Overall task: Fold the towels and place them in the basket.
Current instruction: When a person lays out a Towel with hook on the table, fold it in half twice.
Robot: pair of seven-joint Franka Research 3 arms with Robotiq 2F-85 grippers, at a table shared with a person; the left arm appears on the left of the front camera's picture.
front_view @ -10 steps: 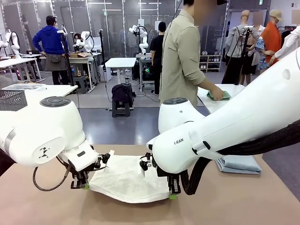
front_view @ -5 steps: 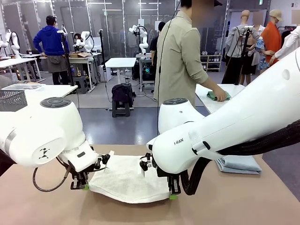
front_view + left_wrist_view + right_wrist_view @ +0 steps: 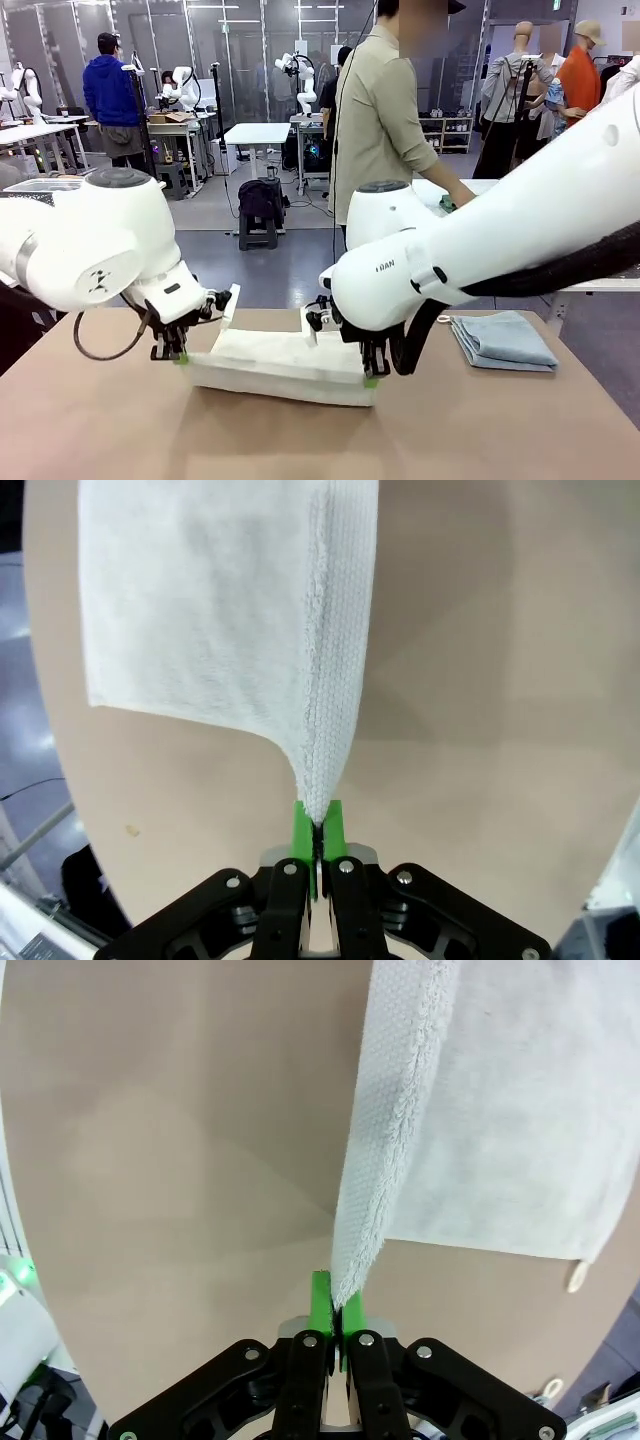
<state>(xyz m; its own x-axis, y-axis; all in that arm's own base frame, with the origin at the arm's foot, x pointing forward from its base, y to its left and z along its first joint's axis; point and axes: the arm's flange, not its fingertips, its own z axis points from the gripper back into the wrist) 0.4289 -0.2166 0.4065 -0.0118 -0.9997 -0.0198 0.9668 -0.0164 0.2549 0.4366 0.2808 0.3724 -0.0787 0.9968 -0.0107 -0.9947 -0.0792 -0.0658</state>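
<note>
Pinching cream-white terry towel (image 3: 285, 362) at two near corners: left claw (image 3: 172, 353) clenched on left one, right claw (image 3: 371, 377) clenched on right. Towel sits mid-counter (image 3: 110, 430), long axis left-right between claws, parallel to near edge; rest lies beyond both claws, so fold likely goes toward far edge.

free: bare table (image 3: 100, 430) near side | blocked: white towel (image 3: 285, 365) centre, blue towel (image 3: 500, 340) right
</note>
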